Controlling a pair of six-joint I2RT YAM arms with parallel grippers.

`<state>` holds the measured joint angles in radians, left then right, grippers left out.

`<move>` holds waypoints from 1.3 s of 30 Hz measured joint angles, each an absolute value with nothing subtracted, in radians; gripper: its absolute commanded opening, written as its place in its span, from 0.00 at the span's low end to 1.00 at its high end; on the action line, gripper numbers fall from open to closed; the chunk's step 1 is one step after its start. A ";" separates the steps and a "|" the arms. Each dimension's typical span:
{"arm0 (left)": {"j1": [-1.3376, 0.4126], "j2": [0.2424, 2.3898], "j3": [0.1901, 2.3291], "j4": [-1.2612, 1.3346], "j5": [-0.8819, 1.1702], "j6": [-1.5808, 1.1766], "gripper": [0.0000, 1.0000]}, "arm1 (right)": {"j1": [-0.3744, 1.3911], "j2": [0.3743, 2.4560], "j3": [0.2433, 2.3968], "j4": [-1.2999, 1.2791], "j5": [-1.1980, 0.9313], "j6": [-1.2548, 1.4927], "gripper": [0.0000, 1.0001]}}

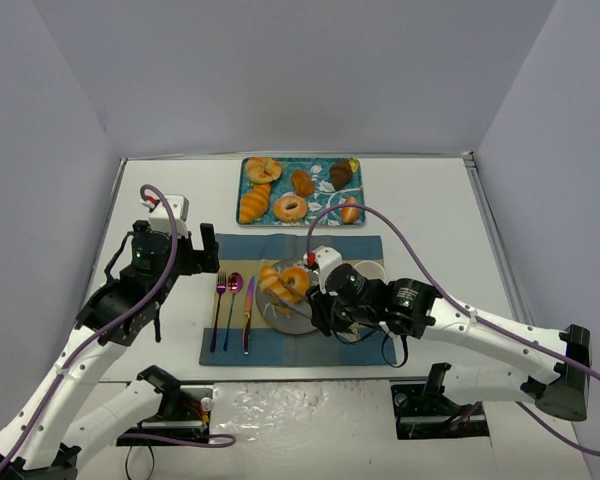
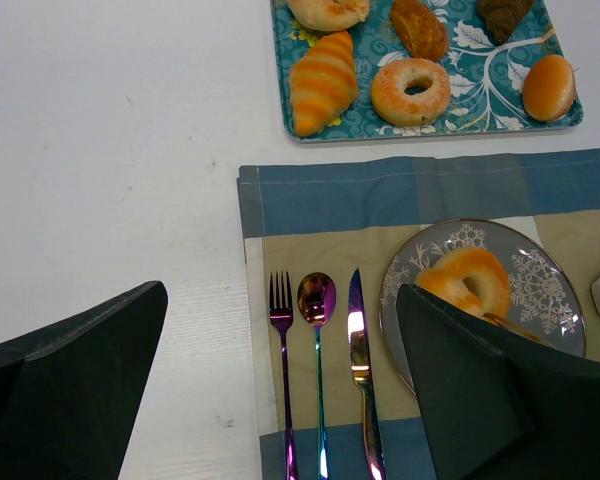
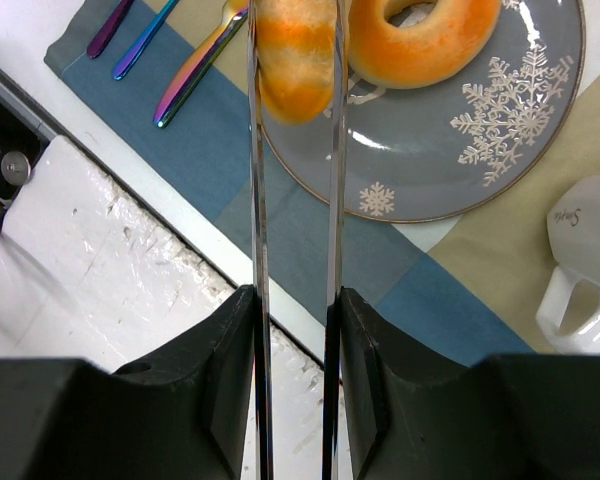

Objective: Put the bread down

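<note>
On the grey snowflake plate [image 3: 520,150] at the placemat's [image 1: 360,250] middle, the ring-topped bun [image 3: 420,40] lies flat. My right gripper [image 3: 295,330], clamped on metal tongs [image 3: 260,200], pinches the ridged roll [image 3: 295,60] at the plate's left rim, just beside the bun. My left gripper [image 1: 208,252] hangs near the placemat's left edge, jaws wide apart.

The table [image 2: 110,150] is white. The tray [image 2: 490,100] is teal with white leaves and swirls. The mat [image 2: 380,195] is checked in blue and tan. The plate [image 3: 500,110] is grey with white snowflakes and a bronze rim. The bun [image 3: 420,40] is golden-orange; the roll [image 3: 295,60] is orange with paler bands. The fork [image 2: 282,330], spoon [image 2: 316,300] and knife [image 2: 358,340] shine purple to rainbow. The tongs [image 3: 259,250] are silver, the mug [image 3: 580,260] white, the donut [image 2: 411,90] pale tan.
</note>
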<state>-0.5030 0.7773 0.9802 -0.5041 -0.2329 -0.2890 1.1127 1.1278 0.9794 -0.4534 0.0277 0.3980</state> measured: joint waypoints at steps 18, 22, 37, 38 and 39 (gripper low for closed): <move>-0.503 0.777 0.980 -0.504 -0.233 -0.289 0.97 | 1.180 1.164 0.928 -0.453 0.029 0.413 0.12; -0.503 0.777 0.980 -0.504 -0.233 -0.289 0.97 | 1.181 1.179 0.922 -0.453 0.029 0.416 0.14; -0.505 0.778 0.980 -0.504 -0.233 -0.289 0.97 | 1.199 1.193 0.920 -0.453 0.040 0.420 0.42; -0.505 0.778 0.980 -0.504 -0.233 -0.289 0.97 | 1.200 1.194 0.920 -0.453 0.040 0.421 0.42; -0.505 0.778 0.980 -0.504 -0.233 -0.289 0.97 | 1.200 1.194 0.920 -0.453 0.041 0.422 0.42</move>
